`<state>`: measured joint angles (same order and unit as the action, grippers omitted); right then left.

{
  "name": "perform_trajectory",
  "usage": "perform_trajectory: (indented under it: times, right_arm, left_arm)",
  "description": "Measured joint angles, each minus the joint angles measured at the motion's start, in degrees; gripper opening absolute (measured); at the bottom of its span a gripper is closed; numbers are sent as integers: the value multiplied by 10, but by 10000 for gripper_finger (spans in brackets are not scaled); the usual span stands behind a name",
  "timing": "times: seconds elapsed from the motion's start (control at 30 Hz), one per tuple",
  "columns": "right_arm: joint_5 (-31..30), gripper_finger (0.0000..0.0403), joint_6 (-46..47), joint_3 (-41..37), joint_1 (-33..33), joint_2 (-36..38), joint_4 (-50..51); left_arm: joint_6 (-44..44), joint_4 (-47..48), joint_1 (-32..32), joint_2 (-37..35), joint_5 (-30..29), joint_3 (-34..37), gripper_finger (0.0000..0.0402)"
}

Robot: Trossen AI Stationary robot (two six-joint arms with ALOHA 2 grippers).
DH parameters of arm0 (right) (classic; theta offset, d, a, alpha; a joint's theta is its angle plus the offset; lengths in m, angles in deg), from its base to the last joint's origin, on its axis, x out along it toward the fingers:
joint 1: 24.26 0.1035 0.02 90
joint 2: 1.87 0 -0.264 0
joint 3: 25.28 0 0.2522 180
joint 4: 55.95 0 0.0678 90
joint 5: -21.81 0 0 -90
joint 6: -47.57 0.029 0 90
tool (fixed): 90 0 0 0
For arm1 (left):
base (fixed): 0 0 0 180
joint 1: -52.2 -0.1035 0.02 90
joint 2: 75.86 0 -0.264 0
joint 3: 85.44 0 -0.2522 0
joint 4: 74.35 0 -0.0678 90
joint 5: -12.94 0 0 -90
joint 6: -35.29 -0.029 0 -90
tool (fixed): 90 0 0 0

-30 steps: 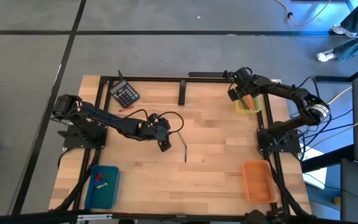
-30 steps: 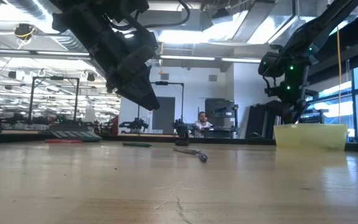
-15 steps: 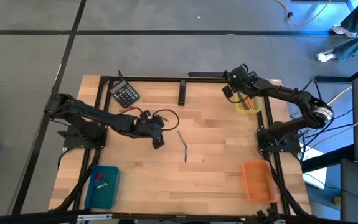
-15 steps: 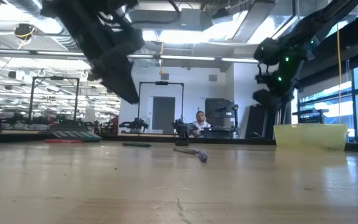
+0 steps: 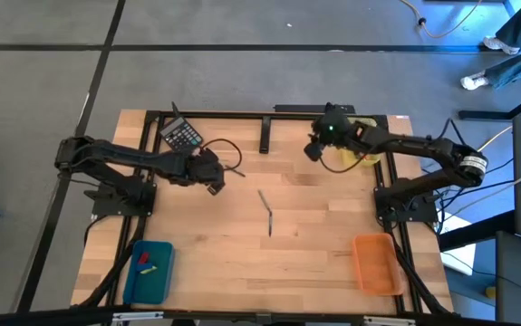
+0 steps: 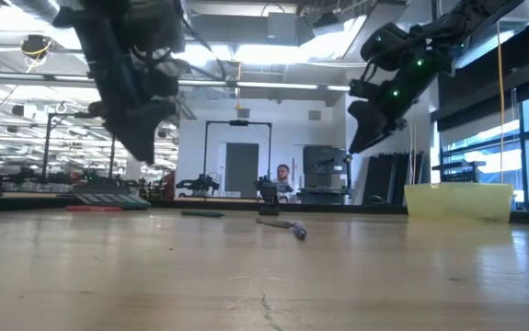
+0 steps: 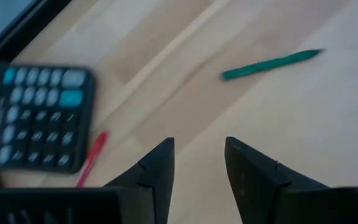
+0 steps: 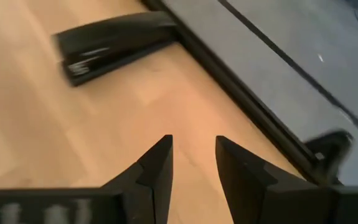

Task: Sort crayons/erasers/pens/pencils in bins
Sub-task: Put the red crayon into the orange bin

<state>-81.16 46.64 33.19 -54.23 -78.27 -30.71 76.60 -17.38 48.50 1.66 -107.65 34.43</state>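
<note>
My left gripper hangs open over the table's left half, near the black calculator. In its wrist view a red stick lies beside the calculator and a slim green stick lies farther off. Nothing is between the fingers. My right gripper hangs open above the wood just left of the yellow bin. Its wrist view shows nothing between the fingers. A slim grey pen lies at the table's middle. The teal bin holds small red and green pieces. The orange bin stands near right.
A black stapler lies by the far frame bar, ahead of my right gripper. A black metal frame borders the table. Bare wood stretches between the grey pen and the two near bins.
My left gripper has gone from beside the grey pen toward the table's far left, up to the calculator, tipping as it went. My right gripper has swung from over the yellow bin toward the table's left, out over bare wood, and has risen a little.
</note>
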Motion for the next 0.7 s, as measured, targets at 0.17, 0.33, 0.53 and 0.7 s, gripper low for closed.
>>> perform_trajectory:
  times: [0.17,0.33,0.53,0.7]
  right_arm:
    - [-4,124,-27,0,34,0,-3]
    - [-9,124,-10,0,51,0,-14]
    - [-5,124,43,0,71,0,-14]
    - [19,124,72,0,128,0,-17]
  left_arm:
    - [22,37,-14,0,0,20,133]
    - [46,75,-29,0,-2,37,142]
    - [76,122,-45,0,18,38,162]
    - [19,120,-44,0,23,38,164]
